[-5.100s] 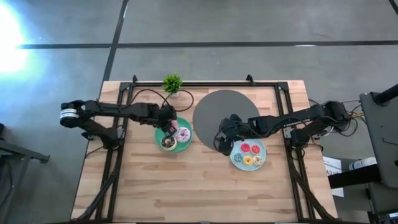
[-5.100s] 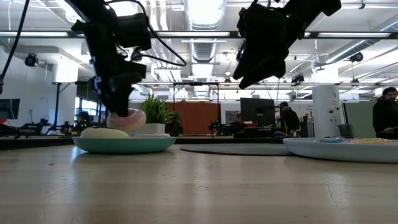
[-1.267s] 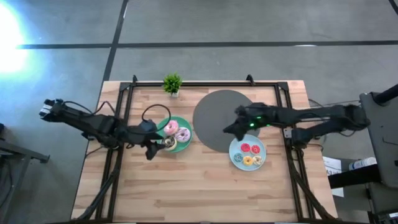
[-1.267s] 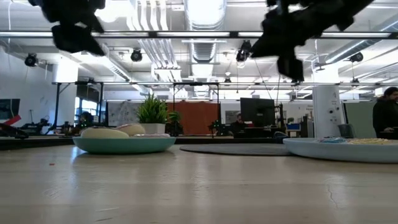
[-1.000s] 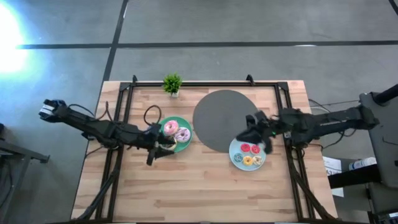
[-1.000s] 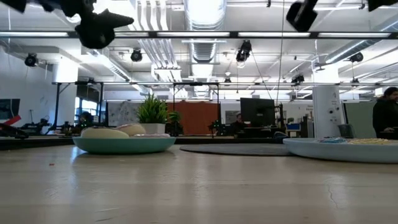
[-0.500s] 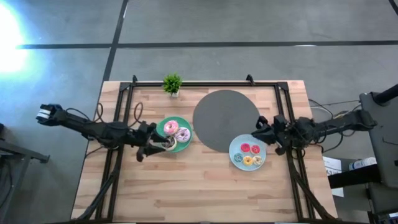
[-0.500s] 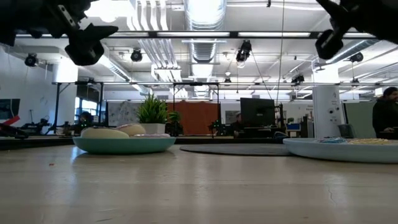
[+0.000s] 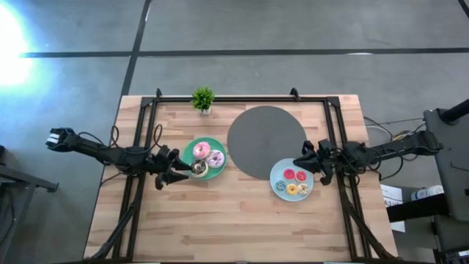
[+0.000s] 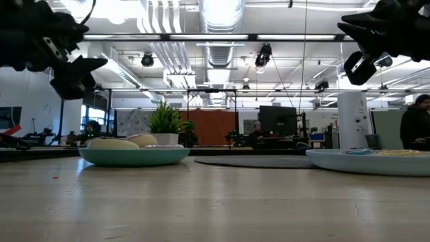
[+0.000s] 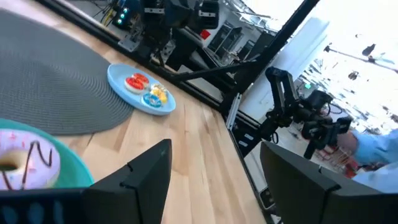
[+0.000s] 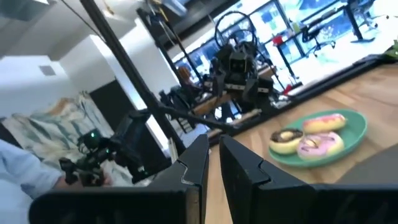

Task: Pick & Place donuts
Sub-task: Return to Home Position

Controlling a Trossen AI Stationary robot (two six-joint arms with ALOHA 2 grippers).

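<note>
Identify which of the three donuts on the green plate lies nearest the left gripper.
The dark chocolate donut, at the edge of the green plate facing the left gripper; the pink donut and sprinkled donut lie farther off.

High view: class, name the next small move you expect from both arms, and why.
Probably both arms pull back outward to rest: the left gripper and right gripper hold nothing, three big donuts sit on the green plate, the mini donuts on the light-blue plate.

Wooden table [image 9: 242, 220] holds 1 green plate [image 9: 217, 171], 1 blue plate [image 9: 278, 185], grey mat [image 9: 264, 139], potted plant [image 9: 203, 97].
</note>
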